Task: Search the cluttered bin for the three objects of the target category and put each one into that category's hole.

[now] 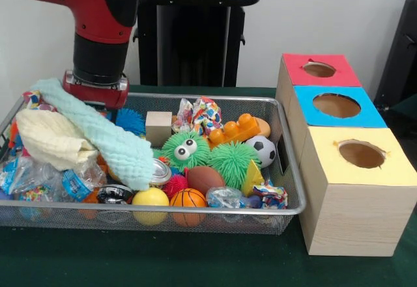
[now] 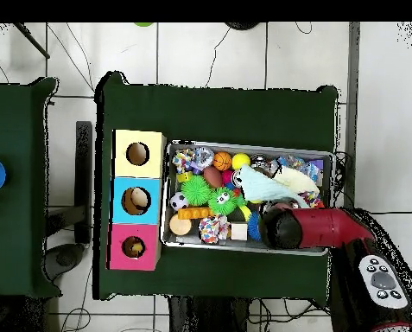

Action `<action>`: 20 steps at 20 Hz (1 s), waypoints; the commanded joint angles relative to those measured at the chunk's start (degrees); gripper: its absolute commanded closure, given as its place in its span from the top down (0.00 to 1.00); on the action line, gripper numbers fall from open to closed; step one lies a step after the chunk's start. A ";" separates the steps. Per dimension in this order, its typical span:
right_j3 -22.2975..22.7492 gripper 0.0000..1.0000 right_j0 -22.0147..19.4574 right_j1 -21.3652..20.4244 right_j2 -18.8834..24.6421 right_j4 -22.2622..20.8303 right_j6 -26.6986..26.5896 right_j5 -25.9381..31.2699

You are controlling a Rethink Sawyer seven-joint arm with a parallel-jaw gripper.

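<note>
Beneath our claw [image 1: 98, 98], its grip hidden from us, a mint cloth [image 1: 111, 140] draped across the wire bin [image 1: 287, 170], no readable writing anywhere.

No readable text, label, brand or number anywhere. Snack wrappers [image 1: 78, 181] in wire bin [image 1: 287, 163] carry print, too small to read. Boxes with holes [image 1: 348, 163] plain, unmarked. Arm panel buttons [image 2: 383, 281] show no legible signs.
</note>
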 commanded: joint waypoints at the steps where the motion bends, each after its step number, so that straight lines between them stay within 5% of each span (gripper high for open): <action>1: 10.05 1.00 -13.68 -0.23 12.45 7.88 5.31 -7.36; 20: 15.69 1.00 -6.04 -6.74 11.50 16.03 9.50 -5.99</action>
